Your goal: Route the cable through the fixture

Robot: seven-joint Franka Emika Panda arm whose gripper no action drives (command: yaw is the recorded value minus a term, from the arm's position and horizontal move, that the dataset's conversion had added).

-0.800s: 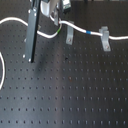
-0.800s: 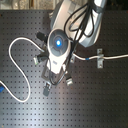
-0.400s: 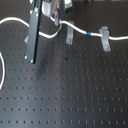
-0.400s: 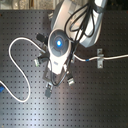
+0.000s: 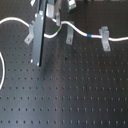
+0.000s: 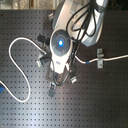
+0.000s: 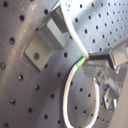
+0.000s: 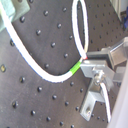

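Cable being pinched right at its green mark, end effector closing its narrow fingertips on the white cord there, as both wrist views are showing. Running in the first exterior view across the far part of the black perforated counter, past three upright metal brackets: the left bracket, the middle bracket and the right bracket. Blue band sitting between the middle and right brackets, with the line appearing to pass already through the right one. Slack trailing in a wide loop toward the second exterior view's left.

Judging the step in hand: carrying the gripped section toward the next bracket, the grey bracket looming close beside the grasp in the first wrist view. Not being able to tell whether the cord is seated in the middle bracket yet, the arm hiding that spot.

Calling next for lining the held stretch up with the bracket's slot, lowering it in while keeping gentle tension, and avoiding dragging the already threaded end back out of the right bracket.
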